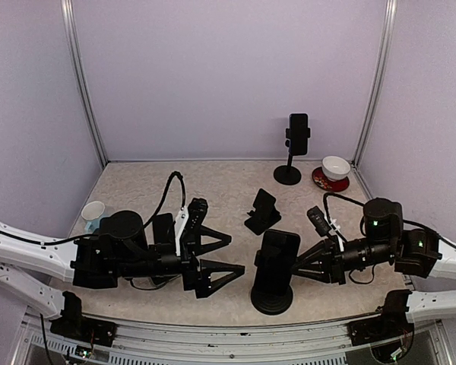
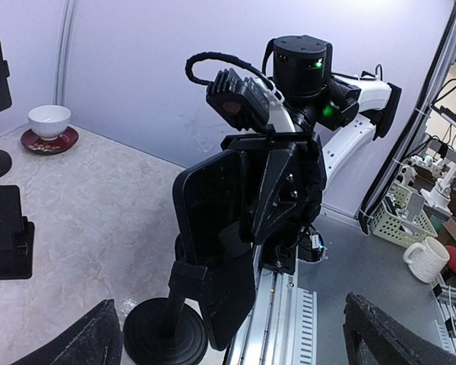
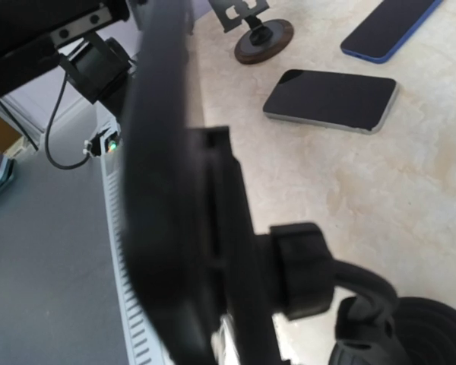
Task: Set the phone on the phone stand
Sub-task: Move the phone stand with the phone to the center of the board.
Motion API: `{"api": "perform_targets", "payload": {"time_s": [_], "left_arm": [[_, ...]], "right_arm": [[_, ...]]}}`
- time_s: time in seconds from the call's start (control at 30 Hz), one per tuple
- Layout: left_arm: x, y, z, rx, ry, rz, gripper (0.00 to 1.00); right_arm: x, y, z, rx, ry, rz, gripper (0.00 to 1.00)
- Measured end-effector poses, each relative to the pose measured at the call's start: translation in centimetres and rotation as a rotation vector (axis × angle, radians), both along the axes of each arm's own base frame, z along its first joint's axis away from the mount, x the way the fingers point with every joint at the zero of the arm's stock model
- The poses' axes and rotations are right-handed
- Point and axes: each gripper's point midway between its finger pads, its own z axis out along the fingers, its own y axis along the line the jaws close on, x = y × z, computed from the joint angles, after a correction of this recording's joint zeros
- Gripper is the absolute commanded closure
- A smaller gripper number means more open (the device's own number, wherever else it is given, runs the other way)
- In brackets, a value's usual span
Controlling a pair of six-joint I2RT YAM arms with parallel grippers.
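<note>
From above, the phone point(image 1: 280, 249) stood upright in the clamp of the phone stand point(image 1: 272, 299), near the front edge of the table point(image 1: 137, 190) and between the two arms. The right claw point(image 1: 295, 265) reached in from the right with its tips at the phone's right edge. Whether they pinched it could not be told. The left claw point(image 1: 236, 254) lay just left of the phone and apart from it, fingers spread wide and holding nothing. Farther back stood a small stand point(image 1: 262, 211), a tall stand point(image 1: 291, 156) and a bowl point(image 1: 336, 165).

The left wrist view showed the phone on its stand, with the right claw close against its right side. The left claw's own fingers point(image 2: 83, 338) sat far apart at the lower corners.

In the right wrist view the phone was edge-on, blurred and very near, with the stand's clamp and neck joint beside it. The claw's own fingers could not be made out. A dark handset point(image 3: 330, 99) and a blue handset point(image 3: 391, 26) lay flat on the table beyond.
</note>
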Motion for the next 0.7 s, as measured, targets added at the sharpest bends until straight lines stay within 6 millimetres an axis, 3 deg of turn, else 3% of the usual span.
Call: {"api": "perform_targets", "payload": {"time_s": [0.33, 0.7], "left_arm": [[1.0, 0.9, 0.7, -0.005, -0.002, 0.07, 0.01], [3.7, 5.6, 4.9, -0.119, 0.018, 0.328, 0.01]], "right_arm": [[1.0, 1.8, 0.6, -0.007, 0.012, 0.015, 1.0], [4.7, 4.9, 1.4, -0.012, -0.044, -0.051, 1.0]]}}
